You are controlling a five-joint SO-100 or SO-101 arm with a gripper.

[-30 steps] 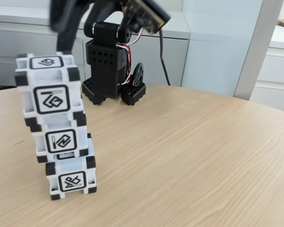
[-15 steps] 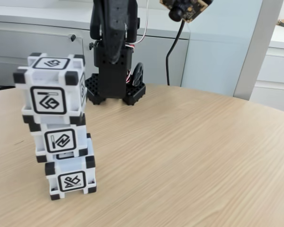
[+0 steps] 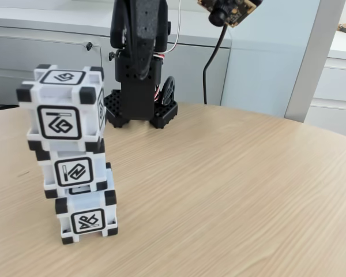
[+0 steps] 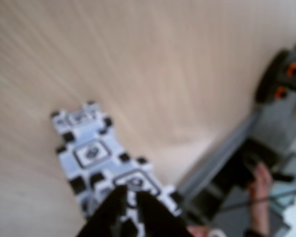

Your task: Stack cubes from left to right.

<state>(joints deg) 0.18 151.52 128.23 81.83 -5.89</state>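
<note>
The three cubes stand as one tower near the left edge of the bench (image 3: pixel 230 190) in the fixed view: the bottom cube (image 3: pixel 87 216) on the wood, the middle cube (image 3: pixel 74 168) on it and shifted a little to the left, and the top cube (image 3: pixel 63 107) on that, shifted left again. A second ago the top cube sat tilted and twisted under the blurred arm; half a second ago it had settled square, and it has not shifted since. The arm (image 3: pixel 139 34) has swung up and back over its base (image 3: pixel 139 109) at the far edge of the bench, well apart from the tower, and the small camera board (image 3: pixel 228 10) has risen towards the top edge of the fixed view. I judge the stacking done, with the tower standing free, though its stepped lean to the left makes it easy to topple if nudged.

In the wrist view the end effector (image 4: pixel 130 197) looks down from above the tower, its dark fingers (image 4: pixel 153 215) close together with only a narrow gap between them. The picture is blurred, but nothing sits between the fingers, so it reads as nearly closed and empty, touching no cube. At the lower right of the wrist view a person's hand (image 4: pixel 259 195) shows beyond the bench edge.
</note>
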